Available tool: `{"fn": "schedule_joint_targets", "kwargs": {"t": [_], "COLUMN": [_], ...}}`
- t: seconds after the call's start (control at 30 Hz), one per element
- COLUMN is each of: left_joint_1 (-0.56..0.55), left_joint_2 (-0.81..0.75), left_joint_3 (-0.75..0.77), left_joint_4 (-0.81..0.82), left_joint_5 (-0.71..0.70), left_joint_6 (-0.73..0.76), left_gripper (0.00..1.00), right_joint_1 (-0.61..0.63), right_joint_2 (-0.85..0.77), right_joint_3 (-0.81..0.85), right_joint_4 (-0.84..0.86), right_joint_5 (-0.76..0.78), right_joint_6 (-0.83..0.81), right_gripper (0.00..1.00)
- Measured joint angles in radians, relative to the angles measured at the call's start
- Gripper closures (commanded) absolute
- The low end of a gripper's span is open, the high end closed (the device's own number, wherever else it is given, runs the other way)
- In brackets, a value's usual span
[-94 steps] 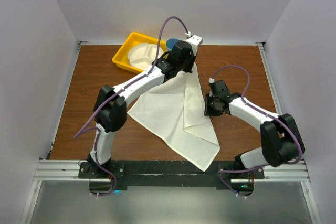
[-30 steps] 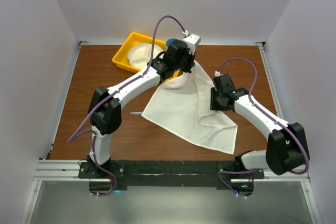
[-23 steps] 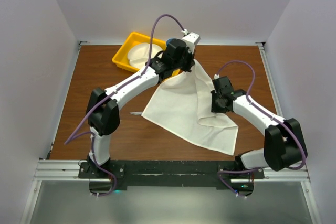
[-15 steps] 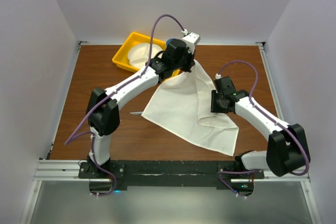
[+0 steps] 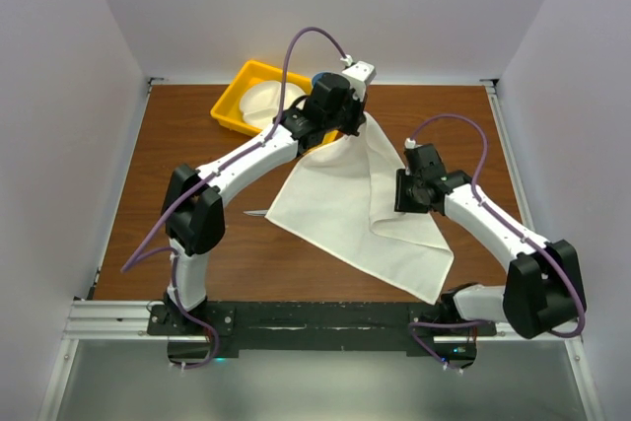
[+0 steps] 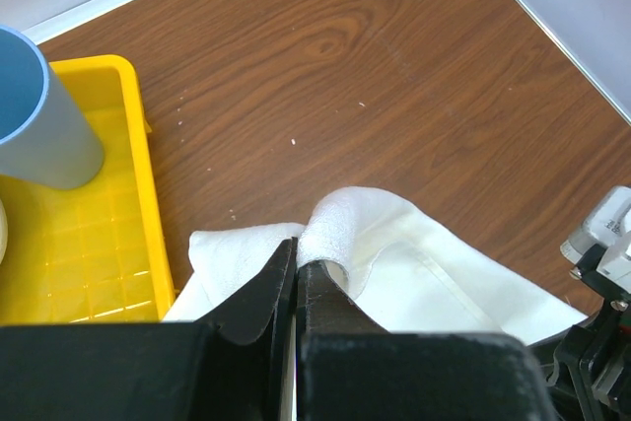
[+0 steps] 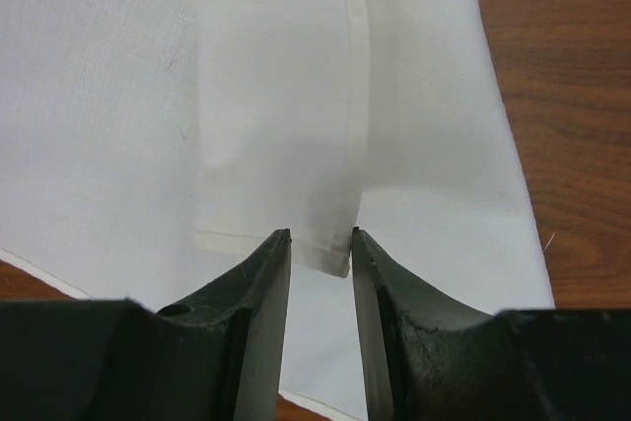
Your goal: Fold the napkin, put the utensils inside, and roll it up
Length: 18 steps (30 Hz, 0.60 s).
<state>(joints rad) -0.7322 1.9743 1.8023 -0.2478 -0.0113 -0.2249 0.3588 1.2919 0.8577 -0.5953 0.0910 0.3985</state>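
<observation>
The white napkin (image 5: 360, 204) lies spread on the table, its far corner lifted. My left gripper (image 5: 342, 128) is shut on that far corner, a pinched fold in the left wrist view (image 6: 330, 229), beside the yellow tray. My right gripper (image 5: 407, 196) hovers low over the napkin's right side. In the right wrist view its jaws stand narrowly apart (image 7: 320, 244), with a folded-over corner of the napkin (image 7: 296, 145) lying between the tips. A silver knife tip (image 5: 254, 213) pokes out at the napkin's left edge; the rest of the knife is hidden.
A yellow tray (image 5: 229, 110) at the back holds a white divided plate (image 5: 264, 101) and a blue cup (image 5: 321, 78). The tray (image 6: 99, 244) and cup (image 6: 39, 115) also show in the left wrist view. White walls enclose the wooden table (image 5: 168, 184).
Since 3 s ago the napkin was drawn right and back, uncovering the knife tip. In the last second the right gripper shifted slightly and the napkin's near corner spread a little nearer.
</observation>
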Motion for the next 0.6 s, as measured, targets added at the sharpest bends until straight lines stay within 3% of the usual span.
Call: {"fn": "schedule_joint_targets", "kwargs": {"t": [0.27,0.57,0.6], "left_joint_1": [0.004,0.005,0.005], "left_joint_2": [0.000,0.000,0.000], "left_joint_3": [0.000,0.000,0.000], "left_joint_4": [0.000,0.000,0.000], "left_joint_5": [0.000,0.000,0.000], "left_joint_6": [0.000,0.000,0.000], "left_gripper": [1.00,1.00,1.00], "right_joint_1": [-0.010,-0.057,-0.063], "right_joint_2": [0.061,0.096,0.096], "right_joint_3": [-0.029,-0.114,-0.120], "right_joint_4": [0.063,0.155,0.165], "right_joint_5": [0.000,-0.008,-0.015], "right_joint_6": [0.053,0.107,0.111], "right_gripper": [0.57,0.58,0.62]}}
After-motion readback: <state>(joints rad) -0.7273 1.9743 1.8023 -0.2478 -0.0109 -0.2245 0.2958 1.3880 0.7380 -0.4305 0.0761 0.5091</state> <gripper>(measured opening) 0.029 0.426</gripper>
